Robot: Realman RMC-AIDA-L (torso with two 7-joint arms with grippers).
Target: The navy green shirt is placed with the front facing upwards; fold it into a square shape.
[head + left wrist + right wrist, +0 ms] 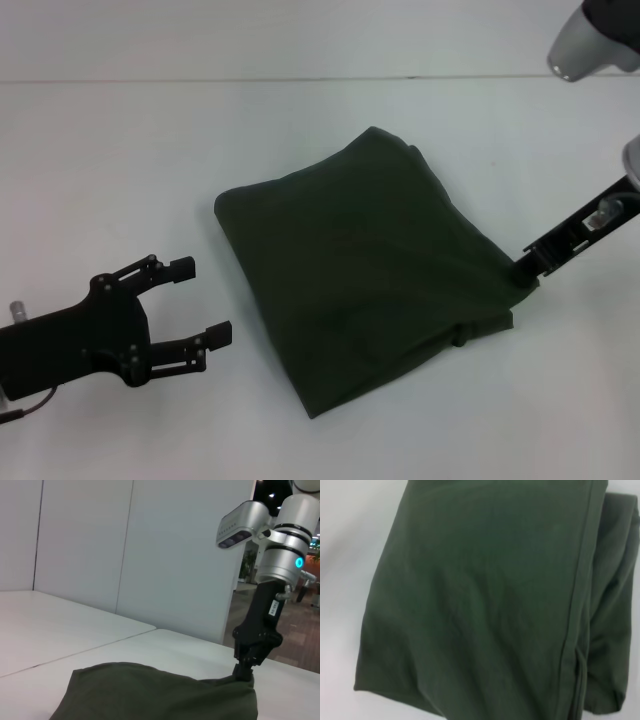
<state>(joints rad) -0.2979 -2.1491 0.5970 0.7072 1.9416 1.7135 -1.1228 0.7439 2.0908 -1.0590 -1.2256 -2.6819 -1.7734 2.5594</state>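
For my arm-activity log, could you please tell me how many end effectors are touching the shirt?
1: the right end effector meets the folded navy green shirt at its right corner. The left end effector sits open on the table, left of it, apart.

Surface: a plain white table (pixel 120 150) carried the work; a thin seam line crossed it along the far side in the head view.
On it: the navy green shirt (pixel 365 270) lay flat on the table near its middle, folded into a rough, skewed square with only plain green cloth showing.
Shirt edges: a hem seam ran along one folded side, with layers stacked beneath.
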